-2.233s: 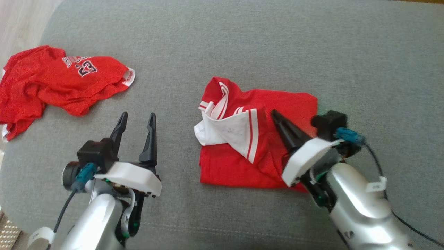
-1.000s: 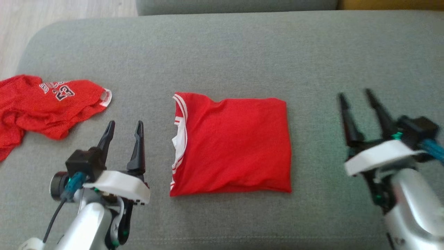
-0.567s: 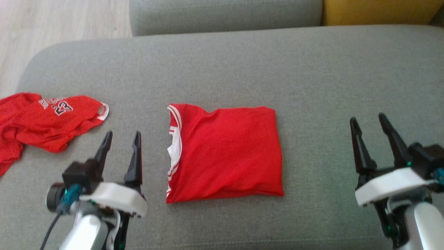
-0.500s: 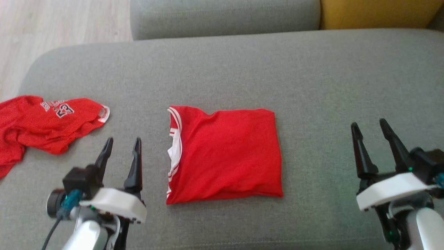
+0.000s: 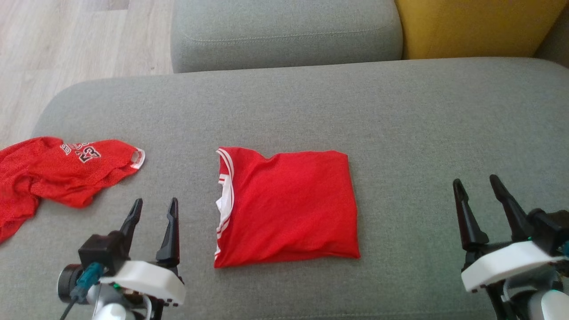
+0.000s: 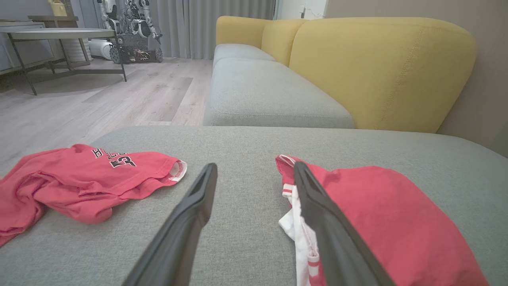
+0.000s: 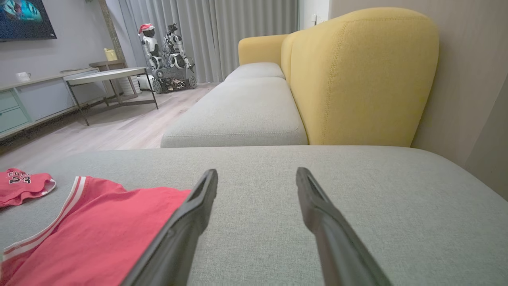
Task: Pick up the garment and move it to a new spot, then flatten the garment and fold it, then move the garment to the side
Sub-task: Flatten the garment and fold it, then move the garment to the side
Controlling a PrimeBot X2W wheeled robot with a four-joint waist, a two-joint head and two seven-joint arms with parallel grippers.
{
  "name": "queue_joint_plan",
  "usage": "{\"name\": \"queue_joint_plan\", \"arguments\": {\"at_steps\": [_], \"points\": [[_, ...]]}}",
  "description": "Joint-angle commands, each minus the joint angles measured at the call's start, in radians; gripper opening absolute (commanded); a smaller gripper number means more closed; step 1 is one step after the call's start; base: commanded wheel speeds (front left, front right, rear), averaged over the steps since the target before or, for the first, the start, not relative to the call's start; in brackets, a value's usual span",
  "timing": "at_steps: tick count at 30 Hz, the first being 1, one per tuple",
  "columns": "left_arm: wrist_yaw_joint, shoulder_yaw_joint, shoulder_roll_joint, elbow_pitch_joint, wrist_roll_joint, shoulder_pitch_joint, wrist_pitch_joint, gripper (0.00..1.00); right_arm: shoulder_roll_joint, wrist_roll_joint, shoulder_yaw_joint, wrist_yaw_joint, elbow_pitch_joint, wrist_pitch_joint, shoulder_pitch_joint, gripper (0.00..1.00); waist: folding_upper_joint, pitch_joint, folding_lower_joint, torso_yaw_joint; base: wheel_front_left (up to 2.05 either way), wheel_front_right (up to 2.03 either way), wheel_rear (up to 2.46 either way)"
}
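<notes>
The garment [image 5: 286,204] is a red shirt with white trim, folded into a neat rectangle in the middle of the grey sofa seat [image 5: 400,124]. In the left wrist view the garment [image 6: 381,222] lies to the right of my fingers; in the right wrist view the garment [image 7: 91,226] lies at lower left. My left gripper [image 5: 154,204] hovers open to the left of it, nothing between its fingers. My right gripper [image 5: 476,183] stands open well to the right, also empty. Neither touches the cloth.
A second red jersey [image 5: 62,171] with white lettering lies crumpled at the seat's left edge, also in the left wrist view [image 6: 79,178]. A grey cushion [image 5: 284,31] and a yellow backrest [image 5: 471,26] sit behind. Wooden floor [image 5: 66,49] lies beyond the left edge.
The garment went from half-folded under my right gripper to a closed rectangle. My right gripper let go and pulled away to the right. The head camera tilted up, so everything slid down the picture.
</notes>
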State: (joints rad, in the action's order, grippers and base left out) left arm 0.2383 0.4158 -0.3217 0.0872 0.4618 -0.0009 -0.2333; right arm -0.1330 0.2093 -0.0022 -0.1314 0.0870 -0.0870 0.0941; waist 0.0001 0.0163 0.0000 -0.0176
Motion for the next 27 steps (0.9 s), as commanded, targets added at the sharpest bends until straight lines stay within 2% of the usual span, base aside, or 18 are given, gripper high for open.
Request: {"name": "queue_joint_plan", "arguments": {"at_steps": [1,27], "points": [[0.005,-0.041,-0.030,-0.038,0.009,-0.038,0.000,1.00,-0.006,-0.006,0.018,0.001,0.043,-0.004,-0.027,1.00,-0.0001,0.001,0.0000,0.000,0.00,0.00,0.00],[0.013,-0.036,-0.040,-0.035,0.012,-0.050,-0.004,1.00,-0.010,0.007,0.035,0.001,0.031,-0.008,-0.039,1.00,-0.0001,-0.005,0.0000,0.001,0.00,0.00,0.00]]}}
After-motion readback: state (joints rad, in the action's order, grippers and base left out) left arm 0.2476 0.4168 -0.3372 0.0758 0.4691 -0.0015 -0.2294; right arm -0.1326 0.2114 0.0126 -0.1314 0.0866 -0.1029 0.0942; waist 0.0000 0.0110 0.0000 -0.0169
